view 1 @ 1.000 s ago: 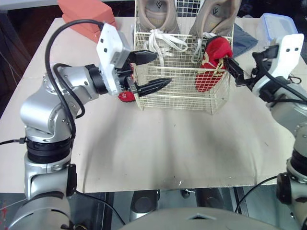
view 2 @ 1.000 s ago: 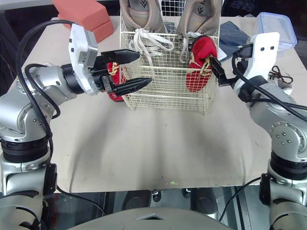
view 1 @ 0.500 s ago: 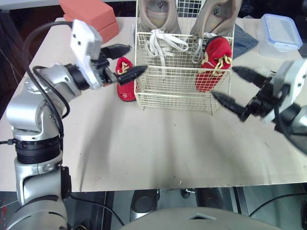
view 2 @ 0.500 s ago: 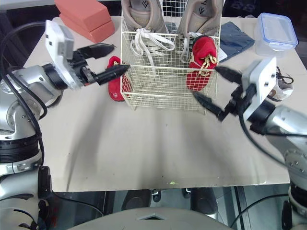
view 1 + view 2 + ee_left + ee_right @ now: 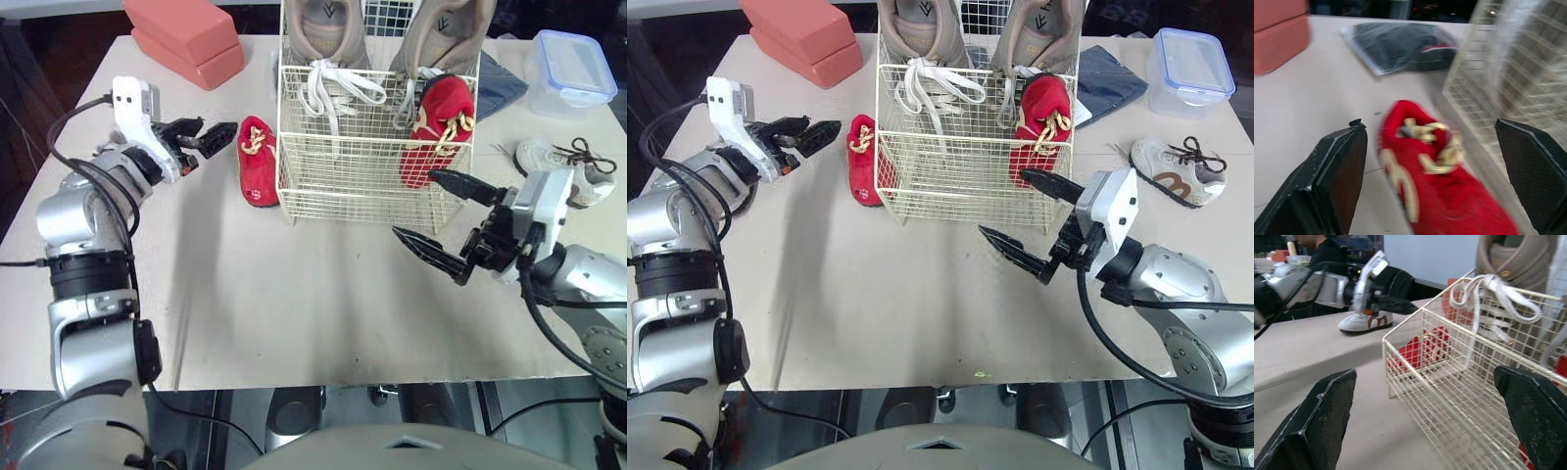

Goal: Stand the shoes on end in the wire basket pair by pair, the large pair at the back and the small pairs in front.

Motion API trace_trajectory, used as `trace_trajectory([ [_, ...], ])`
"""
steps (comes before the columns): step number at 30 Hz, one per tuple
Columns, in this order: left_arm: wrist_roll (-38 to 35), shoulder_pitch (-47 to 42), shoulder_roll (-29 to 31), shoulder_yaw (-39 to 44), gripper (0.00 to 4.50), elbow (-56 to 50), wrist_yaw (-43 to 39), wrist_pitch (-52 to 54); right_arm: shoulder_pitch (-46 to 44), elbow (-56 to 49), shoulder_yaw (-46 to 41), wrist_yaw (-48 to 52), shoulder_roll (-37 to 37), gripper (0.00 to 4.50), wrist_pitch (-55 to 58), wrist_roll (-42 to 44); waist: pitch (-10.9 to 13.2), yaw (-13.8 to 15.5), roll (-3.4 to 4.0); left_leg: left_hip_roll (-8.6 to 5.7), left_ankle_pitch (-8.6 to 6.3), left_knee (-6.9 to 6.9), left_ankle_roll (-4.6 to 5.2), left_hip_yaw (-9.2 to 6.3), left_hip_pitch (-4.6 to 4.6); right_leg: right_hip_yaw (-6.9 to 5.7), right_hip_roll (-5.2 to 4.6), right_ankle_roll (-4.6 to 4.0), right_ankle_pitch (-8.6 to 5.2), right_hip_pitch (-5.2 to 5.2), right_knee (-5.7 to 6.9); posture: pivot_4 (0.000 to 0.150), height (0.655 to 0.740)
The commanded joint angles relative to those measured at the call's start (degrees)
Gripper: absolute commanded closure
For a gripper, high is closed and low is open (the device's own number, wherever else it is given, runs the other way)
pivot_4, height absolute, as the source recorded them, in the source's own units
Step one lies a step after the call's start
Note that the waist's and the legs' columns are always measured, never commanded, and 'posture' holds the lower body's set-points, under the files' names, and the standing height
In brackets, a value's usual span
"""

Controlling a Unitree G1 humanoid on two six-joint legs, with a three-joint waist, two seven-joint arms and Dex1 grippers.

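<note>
In the basket [image 5: 353,181], large pair [image 5: 328,24] behind small shoe [image 5: 438,122] — loose shoe [image 5: 257,162] lying just left.

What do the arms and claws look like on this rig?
The left arm and right arm are silver-grey rounded joint housings with black bands. A loose black cable runs along each. A white boxy camera housing sits at each wrist. The left claw and right claw have two black tapered fingers, finely textured.

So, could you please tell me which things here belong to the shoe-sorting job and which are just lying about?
Job: wire basket; large beige pair at its back; red shoe inside; red shoe beside it; white shoe on the table.
Lying about: orange blocks; lidded plastic box; dark packet.
</note>
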Motion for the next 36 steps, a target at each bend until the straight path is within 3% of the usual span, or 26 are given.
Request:
trace_trajectory([
  [1, 2.6, -6.3, 0.3, -1.8, 0.00, 8.7, -1.9, 0.1, -0.4, -1.9, -0.2, -0.1, 0.2, 0.06, -1.6, -0.5, 0.0, 0.0, -0.01, 0.00, 0.00, 0.00, 0.00, 0.00, 0.00, 0.00, 0.00, -0.01, 0.00, 0.00, 0.00, 0.150, 0.6860],
  [12, 12.8, -24.5, 1.6, -7.0, 0.00, 39.7, -6.3, 0.5, 0.0, -1.3, 1.7, -0.2, 1.6, 0.06, -3.1, -3.5, 0.0, -0.2, -0.06, -0.02, 0.00, 0.02, 0.00, 0.29, 0.00, -0.11, 0.06, 0.02, -0.01, -0.05, 0.01, 0.150, 0.6860],
  [23, 20.3, -28.0, -2.9, -9.4, 0.00, 48.8, -4.9, -2.7, -1.4, -0.4, 2.6, -0.6, 3.0, 0.06, -3.3, -5.1, 0.0, -0.3, -0.10, -0.01, 0.00, 0.06, 0.00, 0.32, 0.02, -0.08, 0.04, 0.02, -0.01, -0.06, 0.08, 0.150, 0.6860],
  [26, 21.2, -28.6, -3.5, -9.0, 0.74, 49.9, -3.4, -3.8, -2.2, -0.4, 3.2, -0.9, 3.4, 0.00, -3.0, -5.4, 0.0, -0.2, -0.10, -0.01, 0.00, 0.06, -0.01, 0.32, 0.03, -0.08, 0.04, -0.01, 0.00, -0.06, 0.08, 0.150, 0.6860],
  [34, 21.9, -29.9, -3.2, -8.3, 4.15, 49.9, -3.7, -3.7, -2.8, -0.3, 3.4, -1.3, 3.5, 0.00, -2.9, -5.5, 0.0, -0.3, -0.14, 0.00, 0.01, 0.11, -0.01, 0.31, 0.14, -0.03, 0.02, 0.11, -0.07, -0.05, 0.33, 0.150, 0.6860],
  [36, 21.8, -30.3, -3.0, -7.9, 4.48, 49.3, -3.9, -3.5, -2.6, -0.4, 3.3, -1.2, 3.6, 0.00, -3.0, -5.3, 0.0, -0.3, -0.14, 0.01, 0.02, 0.12, -0.03, 0.32, 0.12, -0.05, 0.02, 0.10, -0.08, -0.07, 0.35, 0.150, 0.6860],
])
